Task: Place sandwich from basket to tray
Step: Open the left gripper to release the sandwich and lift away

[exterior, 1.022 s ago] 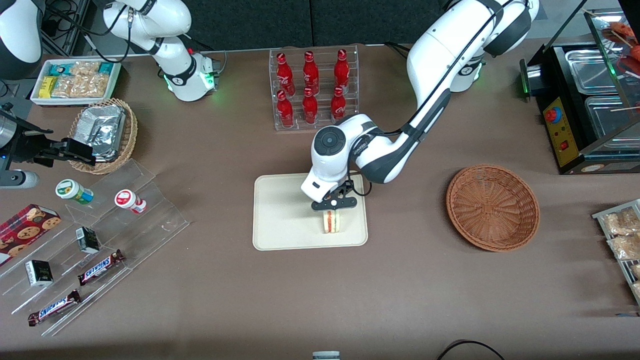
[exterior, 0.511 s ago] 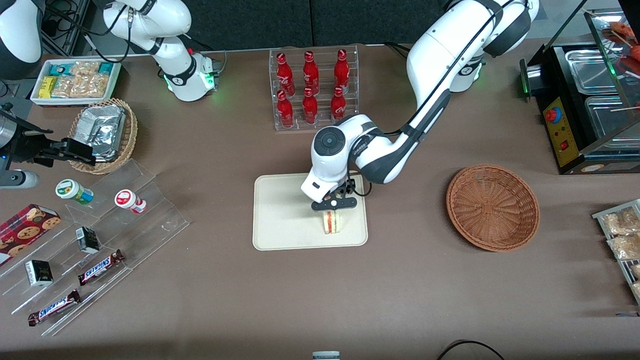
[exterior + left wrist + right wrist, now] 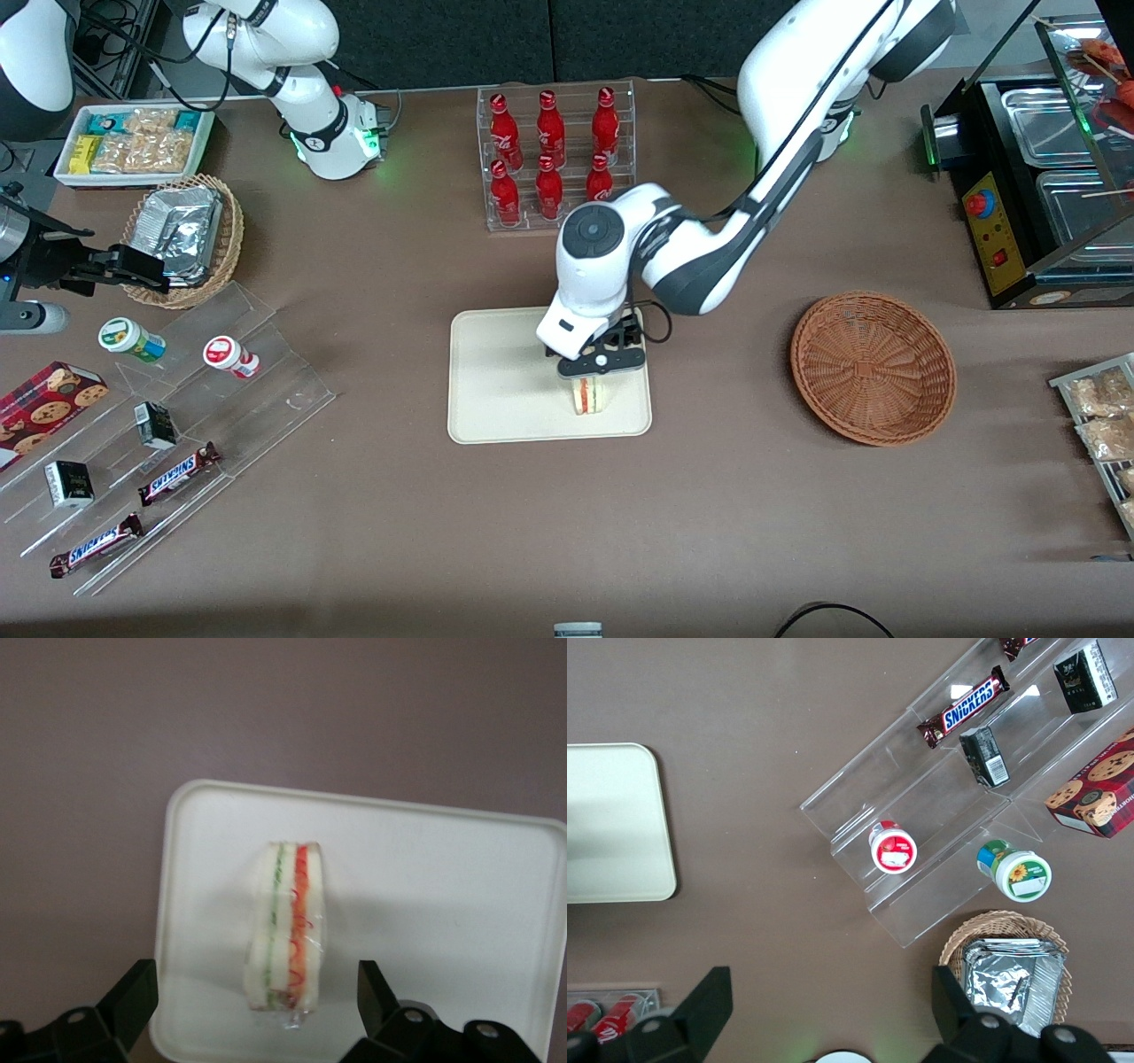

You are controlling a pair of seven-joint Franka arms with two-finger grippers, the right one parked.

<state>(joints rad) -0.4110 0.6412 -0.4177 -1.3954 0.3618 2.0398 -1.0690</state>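
The sandwich [image 3: 589,396] stood on edge on the cream tray [image 3: 496,381]. The tool [image 3: 595,365] hovered just above it, fingers [image 3: 133,992] spread apart, gripping nothing. The wicker basket [image 3: 873,367] sat toward the working arm's end of the desk.

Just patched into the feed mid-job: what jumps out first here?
The sandwich stands on edge on the cream tray, its red and green filling showing. The left arm's end effector hangs right above it, fingers open and clear of the bread. The reddish-brown basket sits empty toward the working arm's end of the table.
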